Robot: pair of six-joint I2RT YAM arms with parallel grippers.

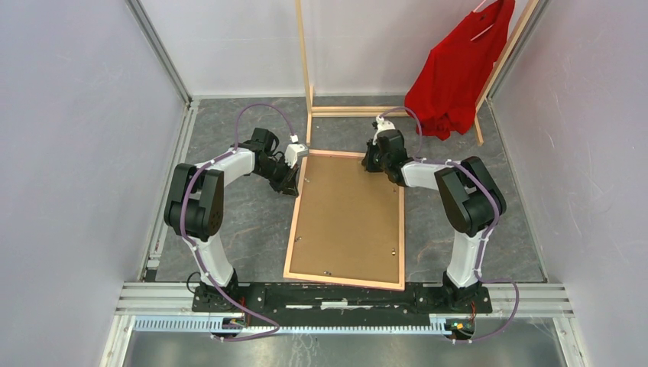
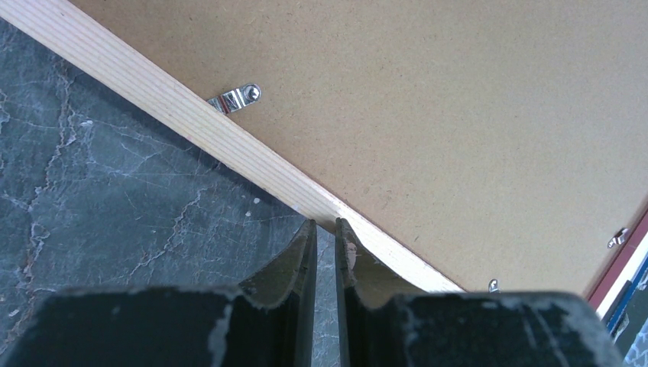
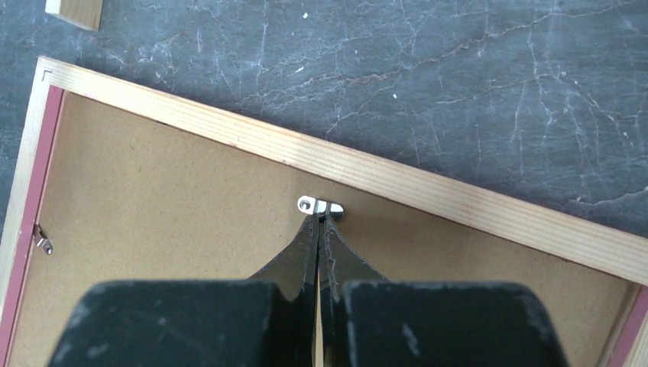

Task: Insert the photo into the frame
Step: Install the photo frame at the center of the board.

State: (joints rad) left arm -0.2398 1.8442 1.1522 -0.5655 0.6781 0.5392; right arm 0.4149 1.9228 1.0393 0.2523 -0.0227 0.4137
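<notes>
The frame (image 1: 348,222) lies face down on the grey table, brown board backing up, light wood edges around it. My left gripper (image 1: 293,186) is at its left edge near the far corner. In the left wrist view the fingertips (image 2: 325,223) are almost together, empty, touching the wood edge (image 2: 191,122). My right gripper (image 1: 372,163) is at the far edge. It is shut, its tips (image 3: 319,218) against a small metal clip (image 3: 321,206) on the backing. The photo does not show in the top view. A thin white and blue sliver (image 2: 630,302) past the frame's near side may be it.
A tall bare-wood clothes rack (image 1: 306,61) stands behind the frame, with a red shirt (image 1: 458,69) hanging at the back right. More metal clips (image 2: 235,98) sit along the backing's edges. Walls close in on both sides. An aluminium rail (image 1: 344,294) runs along the near edge.
</notes>
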